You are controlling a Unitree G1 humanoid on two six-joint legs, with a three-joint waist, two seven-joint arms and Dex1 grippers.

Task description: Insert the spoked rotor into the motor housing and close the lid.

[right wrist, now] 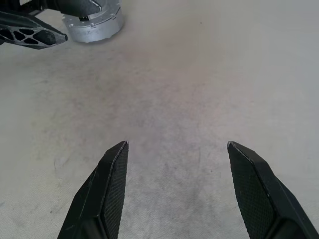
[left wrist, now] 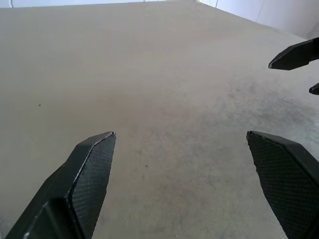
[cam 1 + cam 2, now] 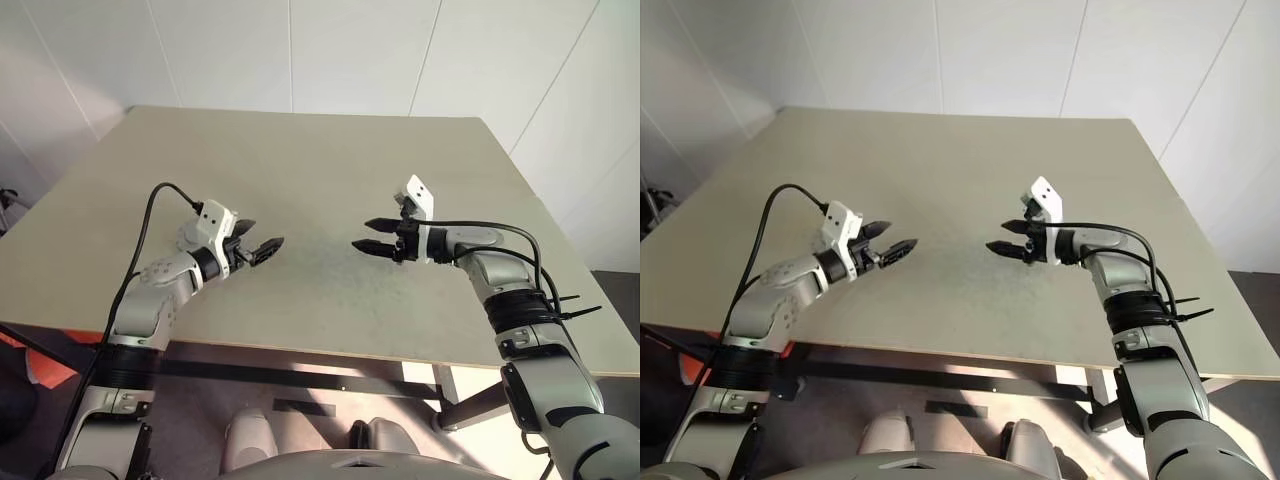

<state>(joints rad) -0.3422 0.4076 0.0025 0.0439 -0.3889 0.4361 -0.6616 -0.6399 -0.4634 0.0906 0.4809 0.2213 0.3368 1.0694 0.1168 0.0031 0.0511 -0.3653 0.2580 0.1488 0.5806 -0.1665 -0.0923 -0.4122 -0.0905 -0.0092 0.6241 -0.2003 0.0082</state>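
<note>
Both end effectors — left [image 3: 262, 248], right [image 3: 368, 236] — hover with fingers wide, empty, tips facing over the surface [image 3: 300, 160]; rotor, housing, lid not located.

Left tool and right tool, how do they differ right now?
The left tool points toward the robot's right; the right tool points toward its left. The left tool's jaws stand slightly wider than the right tool's. Both are open, hold nothing and hover over the table, tips facing each other.
</note>
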